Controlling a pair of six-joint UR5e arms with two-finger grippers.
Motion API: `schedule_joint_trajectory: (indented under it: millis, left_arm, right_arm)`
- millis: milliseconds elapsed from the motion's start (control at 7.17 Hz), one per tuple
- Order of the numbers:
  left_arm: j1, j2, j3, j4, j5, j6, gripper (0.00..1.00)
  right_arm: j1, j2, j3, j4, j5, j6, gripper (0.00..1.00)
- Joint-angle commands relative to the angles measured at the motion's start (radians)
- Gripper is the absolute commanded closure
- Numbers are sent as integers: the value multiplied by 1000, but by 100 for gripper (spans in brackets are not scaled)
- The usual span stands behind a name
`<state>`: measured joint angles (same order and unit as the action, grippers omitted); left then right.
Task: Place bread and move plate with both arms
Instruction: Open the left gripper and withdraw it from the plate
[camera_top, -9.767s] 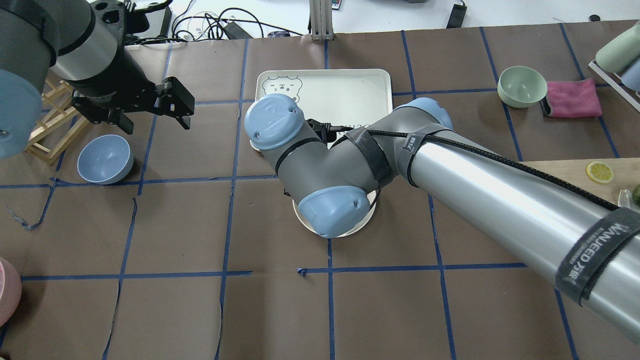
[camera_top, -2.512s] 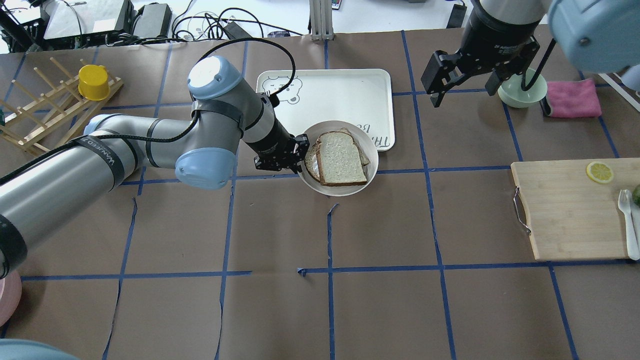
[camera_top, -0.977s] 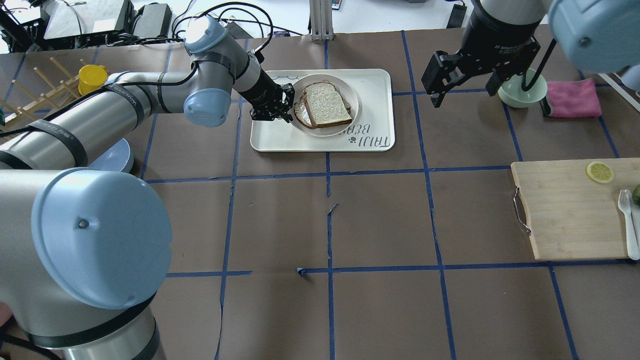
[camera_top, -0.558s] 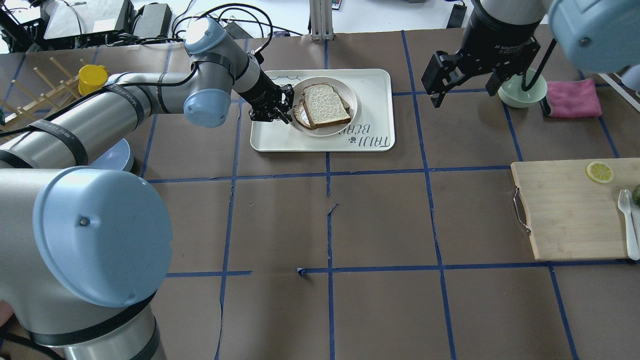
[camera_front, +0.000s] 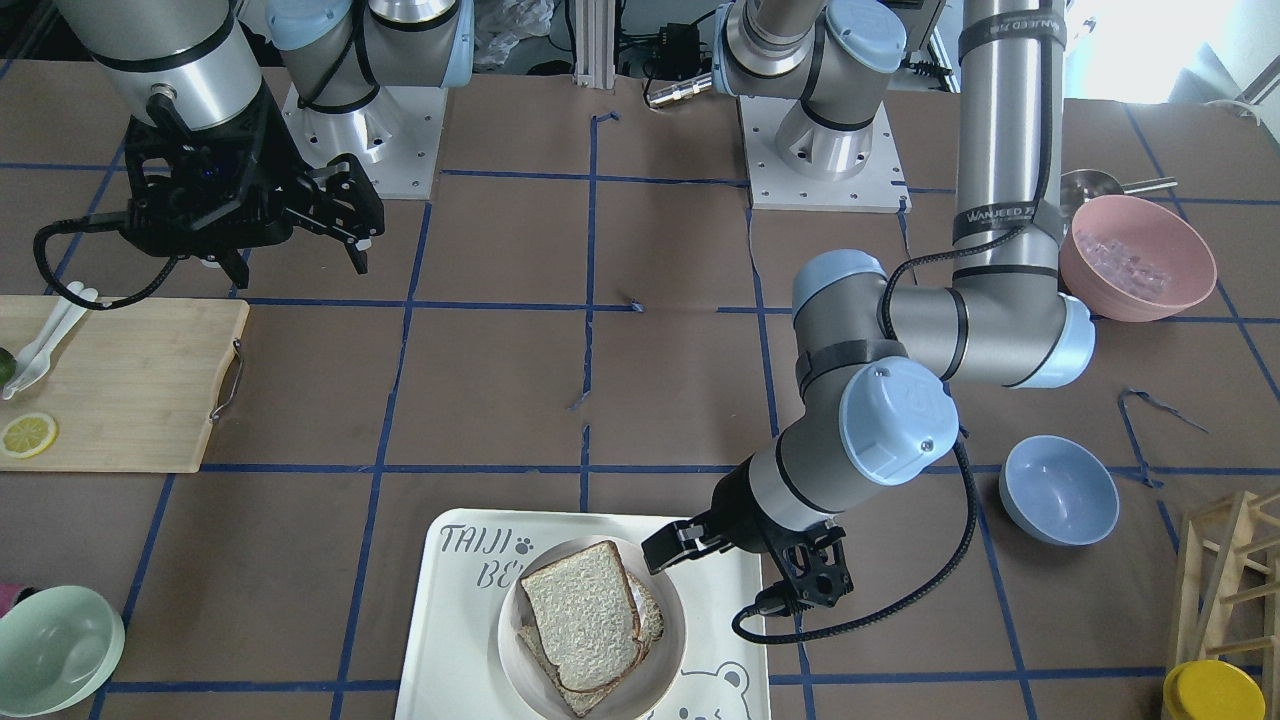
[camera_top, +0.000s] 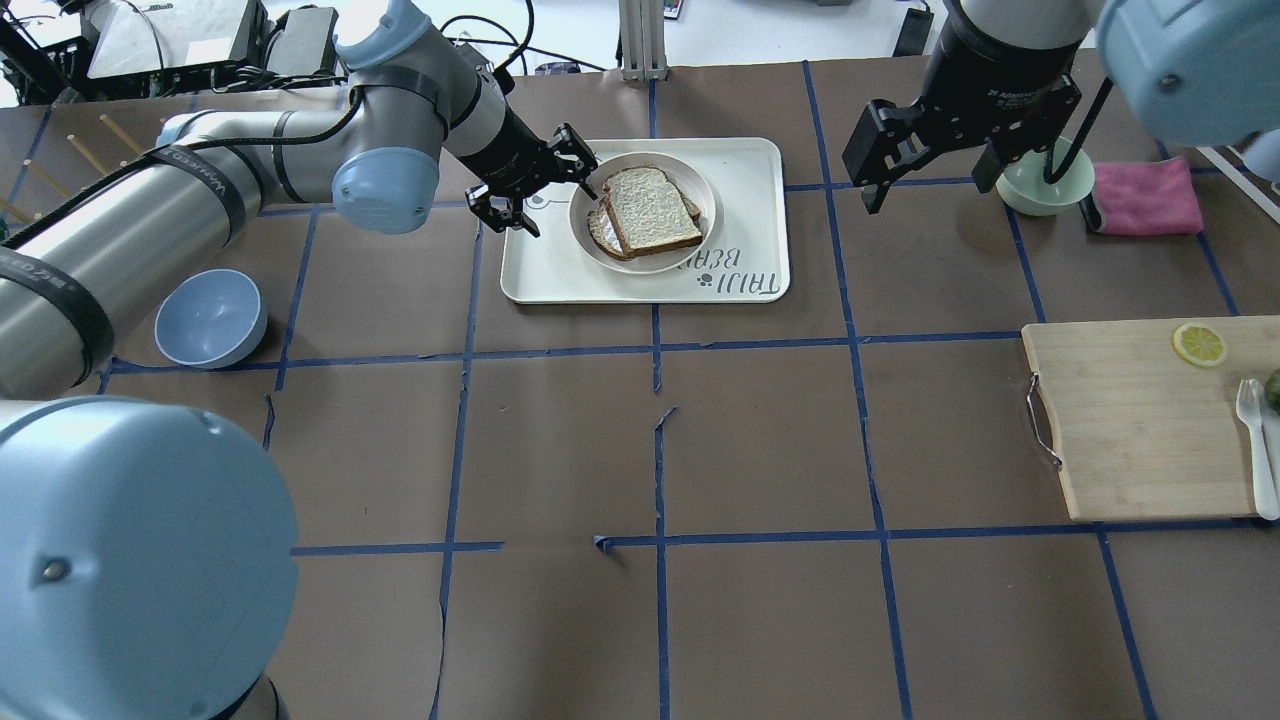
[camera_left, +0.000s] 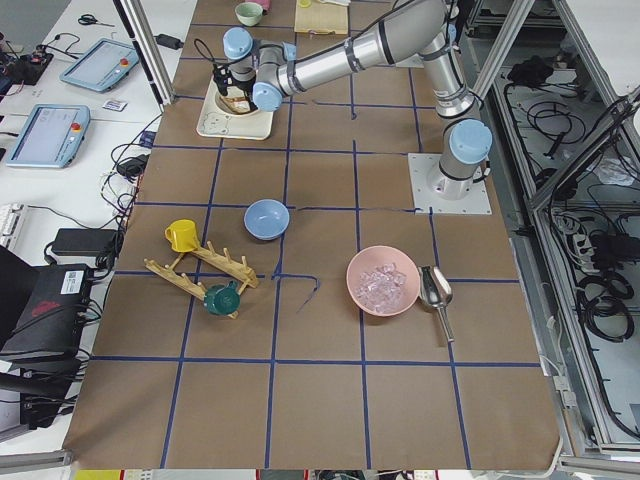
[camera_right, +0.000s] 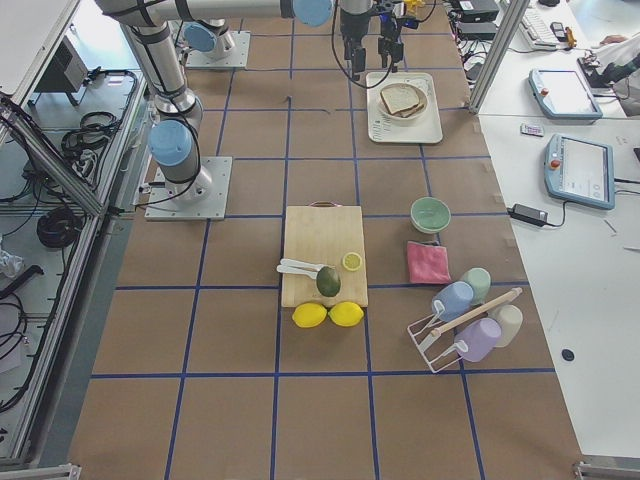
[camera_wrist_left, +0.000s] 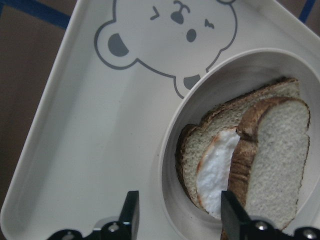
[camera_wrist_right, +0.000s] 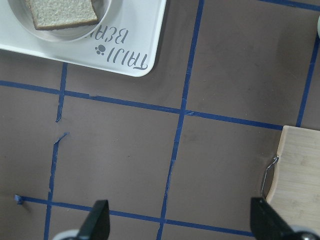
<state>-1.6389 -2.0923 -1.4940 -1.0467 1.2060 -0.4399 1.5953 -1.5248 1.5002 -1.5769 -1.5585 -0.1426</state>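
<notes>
Surface: table covered in brown paper (camera_top: 760, 450), ruled into squares by blue tape; the tape is torn and peeling in spots.

Task items: a large white rectangular tray with a bear drawing (camera_top: 560, 275) lies at the far middle of the table; the small round off-white plate (camera_top: 640, 266) sits inside it, toward the bear end; the pale wholemeal bread slice with a brown crust (camera_top: 652, 208) lies flat on the plate, overlapping a second slice topped with white egg (camera_wrist_left: 215, 170).

Arms: the left gripper (camera_top: 560, 208) has its jaws apart and holds nothing; in its wrist view one finger is over the tray floor and the other over the plate's inside, with the rim between them; whether either touches cannot be told. The right gripper (camera_top: 930, 185) has its jaws spread wide and empty; it hangs over bare paper on the robot's right of the tray, near a pale green bowl (camera_top: 1030, 195).

Other items: a folded pink cloth (camera_top: 1145, 198) just beside the green bowl; a bamboo cutting board (camera_top: 1130, 430) carrying a lemon slice (camera_top: 1199, 343) and a white plastic spoon (camera_top: 1255, 440); a pale blue bowl (camera_top: 210, 318) on the robot's left; a pink bowl of clear pieces (camera_left: 382, 281) beside a metal scoop (camera_left: 440, 295); a wooden rack (camera_left: 195, 272) with a yellow cup (camera_left: 180, 236).

Room: cables and black boxes beyond the far edge; an aluminium post (camera_top: 640, 40) at that edge; white side benches with tablet-like pendants (camera_right: 580, 170).
</notes>
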Motion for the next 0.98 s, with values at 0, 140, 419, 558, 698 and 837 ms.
schedule_joint_trajectory:
  millis: [0, 140, 419, 558, 698, 837]
  left_arm:
    - [-18, 192, -96, -132, 23, 1, 2]
    - [-27, 289, -153, -198, 80, 6, 2]
    - [-30, 446, -199, -359, 133, 42, 7]
    - [-30, 490, -169, -459, 182, 93, 12]
    - [-29, 500, -113, -561, 282, 175, 25]
    - [-29, 494, -45, -634, 299, 217, 25]
  right_arm:
    - [0, 0, 0, 0, 0, 6, 0]
    - [0, 0, 0, 0, 0, 6, 0]
    - [0, 0, 0, 0, 0, 6, 0]
    - [0, 0, 0, 0, 0, 6, 0]
    - [0, 0, 0, 0, 0, 6, 0]
    - [0, 0, 0, 0, 0, 6, 0]
